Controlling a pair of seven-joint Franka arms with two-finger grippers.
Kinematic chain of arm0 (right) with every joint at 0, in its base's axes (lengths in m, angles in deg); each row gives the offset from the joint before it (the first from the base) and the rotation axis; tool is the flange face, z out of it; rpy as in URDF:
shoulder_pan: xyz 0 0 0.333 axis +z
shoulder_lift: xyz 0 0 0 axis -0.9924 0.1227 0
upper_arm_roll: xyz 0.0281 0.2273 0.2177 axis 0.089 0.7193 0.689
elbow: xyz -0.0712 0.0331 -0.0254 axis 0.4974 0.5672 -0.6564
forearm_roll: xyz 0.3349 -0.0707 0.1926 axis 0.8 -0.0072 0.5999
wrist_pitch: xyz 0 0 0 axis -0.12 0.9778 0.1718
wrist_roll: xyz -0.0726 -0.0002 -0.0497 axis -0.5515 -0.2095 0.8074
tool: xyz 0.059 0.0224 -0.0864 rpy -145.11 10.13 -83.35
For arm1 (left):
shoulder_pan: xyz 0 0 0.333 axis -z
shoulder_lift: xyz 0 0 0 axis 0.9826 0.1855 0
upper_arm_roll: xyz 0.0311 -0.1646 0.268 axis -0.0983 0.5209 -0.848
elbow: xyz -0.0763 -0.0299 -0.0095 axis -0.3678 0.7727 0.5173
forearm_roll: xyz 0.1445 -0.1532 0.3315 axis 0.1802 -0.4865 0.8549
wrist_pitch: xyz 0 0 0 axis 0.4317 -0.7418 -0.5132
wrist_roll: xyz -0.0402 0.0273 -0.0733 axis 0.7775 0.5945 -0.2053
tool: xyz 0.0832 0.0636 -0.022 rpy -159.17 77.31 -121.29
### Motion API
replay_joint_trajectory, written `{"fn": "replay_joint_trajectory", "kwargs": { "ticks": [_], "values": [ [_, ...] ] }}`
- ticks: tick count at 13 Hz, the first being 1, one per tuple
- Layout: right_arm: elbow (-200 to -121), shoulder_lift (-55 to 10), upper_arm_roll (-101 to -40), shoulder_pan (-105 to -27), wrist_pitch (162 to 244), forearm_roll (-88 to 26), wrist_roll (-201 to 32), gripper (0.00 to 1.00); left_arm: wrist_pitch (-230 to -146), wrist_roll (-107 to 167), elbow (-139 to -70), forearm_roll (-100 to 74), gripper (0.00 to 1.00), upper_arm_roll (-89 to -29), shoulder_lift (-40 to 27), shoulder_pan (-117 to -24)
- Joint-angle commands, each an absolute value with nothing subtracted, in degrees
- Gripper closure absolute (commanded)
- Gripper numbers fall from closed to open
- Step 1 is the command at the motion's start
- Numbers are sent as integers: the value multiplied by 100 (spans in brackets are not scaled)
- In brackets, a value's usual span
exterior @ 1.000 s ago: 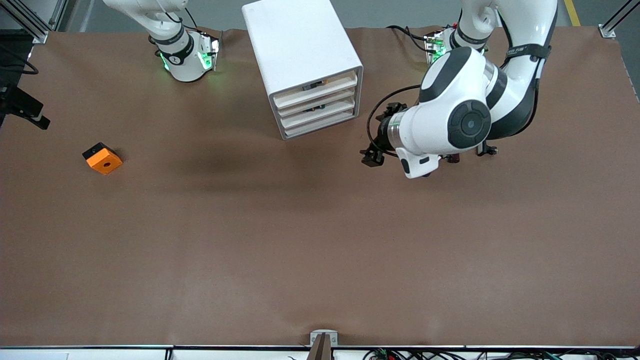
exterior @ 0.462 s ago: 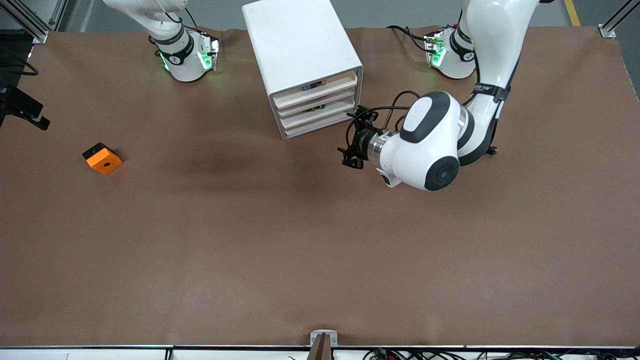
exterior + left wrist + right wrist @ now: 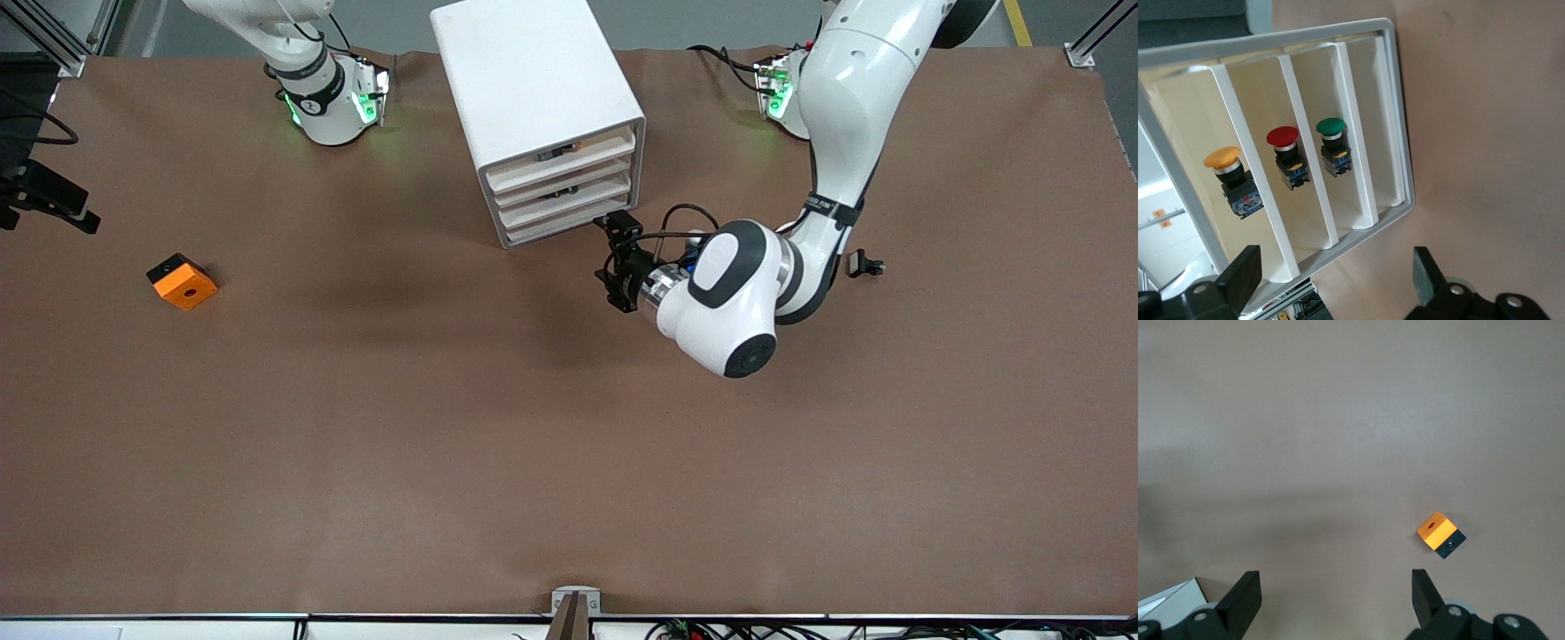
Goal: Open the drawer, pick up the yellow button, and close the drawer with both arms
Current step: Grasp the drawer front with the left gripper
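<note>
Four stacked drawers fill the white cabinet (image 3: pixel 538 98), fronts turned toward the front camera and the left arm's end. Its top drawer (image 3: pixel 560 160) is shut, long axis across the cabinet front. Inside lies the button (image 3: pixel 1231 180), yellow cap sideways. Right gripper (image 3: pixel 1335 593), fingers released, hangs over brown surface (image 3: pixel 444 427) near an orange block (image 3: pixel 181 281). Left gripper (image 3: pixel 615 253), fingers released, faces the drawer fronts.
</note>
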State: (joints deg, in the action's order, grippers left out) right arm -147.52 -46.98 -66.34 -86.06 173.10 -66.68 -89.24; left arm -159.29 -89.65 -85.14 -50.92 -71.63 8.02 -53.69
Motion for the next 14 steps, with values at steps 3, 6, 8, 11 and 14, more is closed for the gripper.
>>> {"fn": "replay_joint_trajectory", "kwargs": {
  "ticks": [3, 6, 8, 11, 14],
  "values": [
    [-14653, -4575, -6571, -8576, 17006, -6700, -8941, 0, -15825, -9528, -8430, -5294, 0, -7195, 1062, -4953],
    [-14705, -4540, -6562, -8567, 17005, -6648, -8941, 0, -15545, -9511, -8421, -5390, 0, -7169, 1106, -4820],
    [-14705, -4513, -6562, -8567, 17006, -6648, -8941, 0, -15333, -9502, -8421, -5522, 10, -7169, 1097, -4820],
    [-14705, -4478, -6562, -8567, 17006, -6648, -8932, 0, -15324, -9519, -8421, -5531, 25, -7169, 1176, -4618],
    [-14714, -4478, -6562, -8532, 16988, -6648, -8932, 0, -15271, -9528, -8421, -5531, 34, -7169, 1176, -4556]
  ]
}}
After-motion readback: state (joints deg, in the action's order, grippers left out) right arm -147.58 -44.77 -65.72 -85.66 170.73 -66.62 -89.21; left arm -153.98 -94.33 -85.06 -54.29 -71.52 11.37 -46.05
